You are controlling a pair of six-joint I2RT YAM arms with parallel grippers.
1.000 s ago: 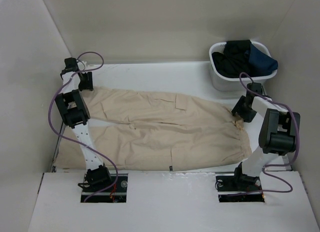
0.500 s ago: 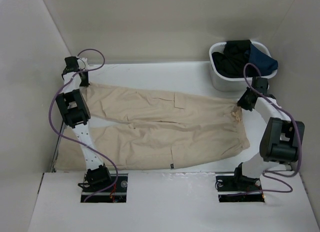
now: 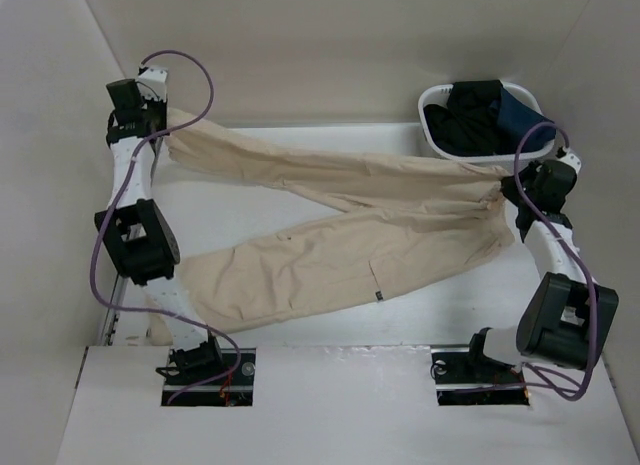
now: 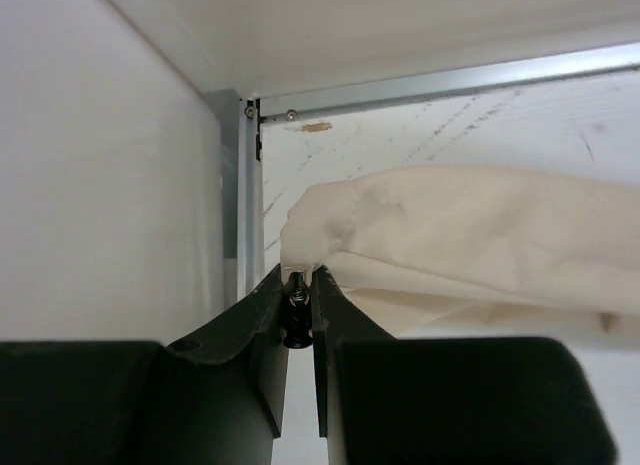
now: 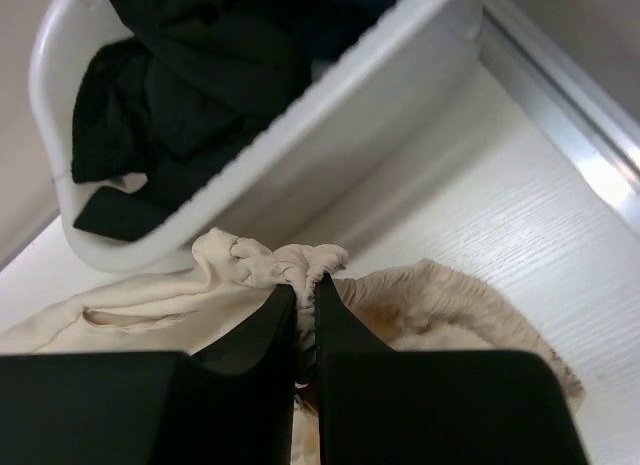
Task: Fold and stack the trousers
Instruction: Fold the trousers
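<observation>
Both arms are reaching high.
Left gripper (image 4: pixel 298 277) and right gripper (image 5: pixel 305 285) are each pinching the trousers (image 3: pixel 400 200), jaws nearly touching.

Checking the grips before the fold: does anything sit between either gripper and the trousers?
Nothing visible. The left gripper pinches a leg end of the trousers, the right gripper the waistband. The laundry basket stands just beyond, not between.

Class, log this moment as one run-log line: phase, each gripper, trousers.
phase: folding unfinished | left gripper: shut on trousers cuff | right gripper: shut on waistband | far leg stretched between grippers; near leg on table
</observation>
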